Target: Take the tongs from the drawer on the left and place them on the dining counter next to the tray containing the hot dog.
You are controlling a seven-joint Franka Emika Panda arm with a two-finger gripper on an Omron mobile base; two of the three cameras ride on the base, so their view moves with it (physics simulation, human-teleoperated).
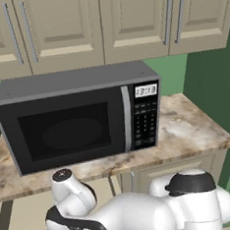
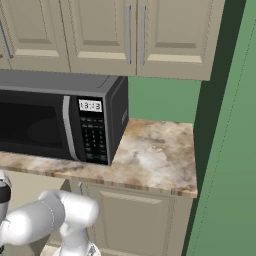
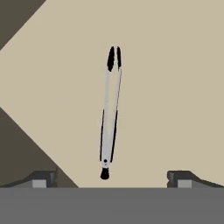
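Spanning the upper wall, beige panelled cabinets [image 1: 104, 24] with vertical silver handles hang above a mottled beige-brown marble worktop [image 1: 192, 125], on which a large black microwave oven [image 1: 80, 117] stands. Below, the beige flat drawer floor [image 3: 175, 100] carries the slim silver-grey tongs [image 3: 109, 113], lying alone, black tips far from the camera. The two-finger gripper [image 3: 112, 178] hovers spread wide above them, grasping nothing.
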